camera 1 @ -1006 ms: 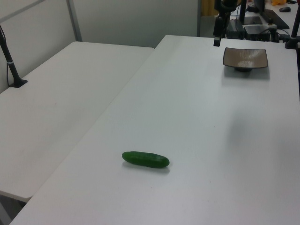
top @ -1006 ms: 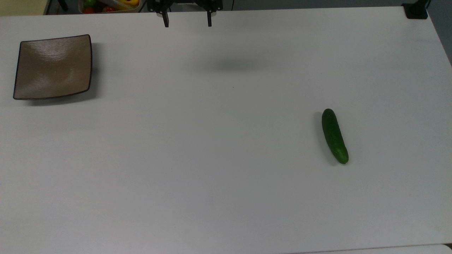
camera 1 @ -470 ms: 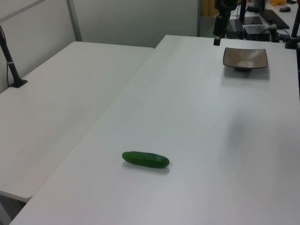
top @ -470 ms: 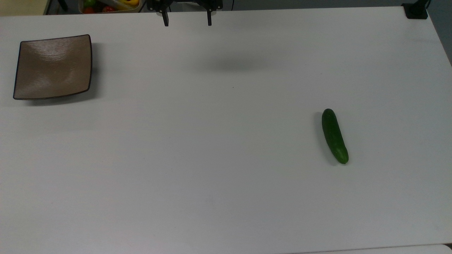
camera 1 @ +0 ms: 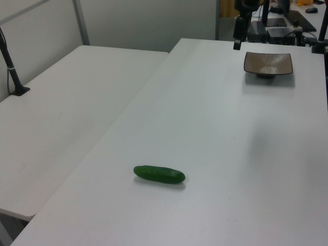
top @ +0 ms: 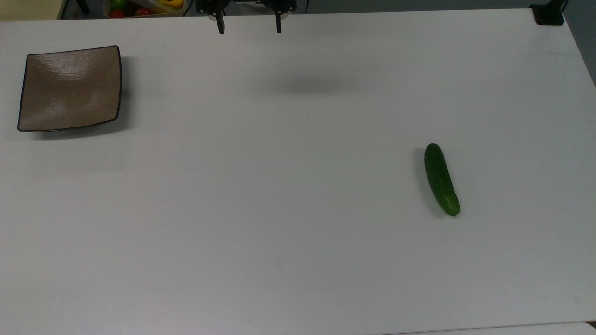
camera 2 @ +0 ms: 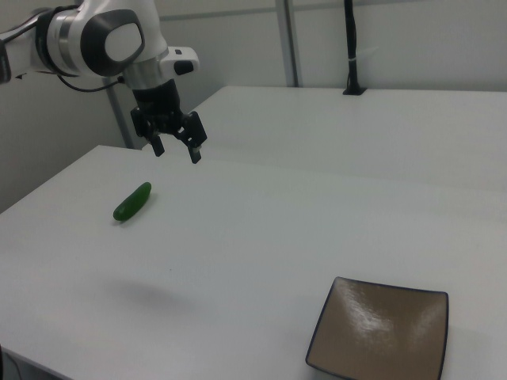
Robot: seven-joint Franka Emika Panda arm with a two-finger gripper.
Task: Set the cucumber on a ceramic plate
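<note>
White surface (top: 298,209) fills your top view, and against the earlier frames you get one small change: the two dark fingertips of the pincer (top: 249,25) at the upper edge sit a touch further toward the top view's right than a second ago. The fingers (top: 221,27) stand well apart, so the pincer is open and carries nothing. The cucumber (top: 441,179) and the plate (top: 70,88) have not moved. The cucumber lies flat toward the top view's right, its long axis running nearly up and down the frame, the lower end leaning slightly rightward. The plate sits well apart from it, near the top view's upper left corner, with nothing on it. A bin of coloured fruit (top: 144,7) shows past the far edge.

Turn to your left view: the cucumber (camera 1: 159,174) lies in the foreground with its long axis almost level across the frame, the right end a little lower. The plate (camera 1: 268,63) rests far back on the surface (camera 1: 215,128), and the pincer (camera 1: 237,43) hangs just to the left view's left of it.

From your right view, the pincer (camera 2: 177,149) hangs spread open above the surface (camera 2: 261,237), with the white arm (camera 2: 103,36) above it. The cucumber (camera 2: 132,201) lies below and to the right view's left of it, pointing diagonally away. The plate (camera 2: 379,332) sits in the near right foreground.
</note>
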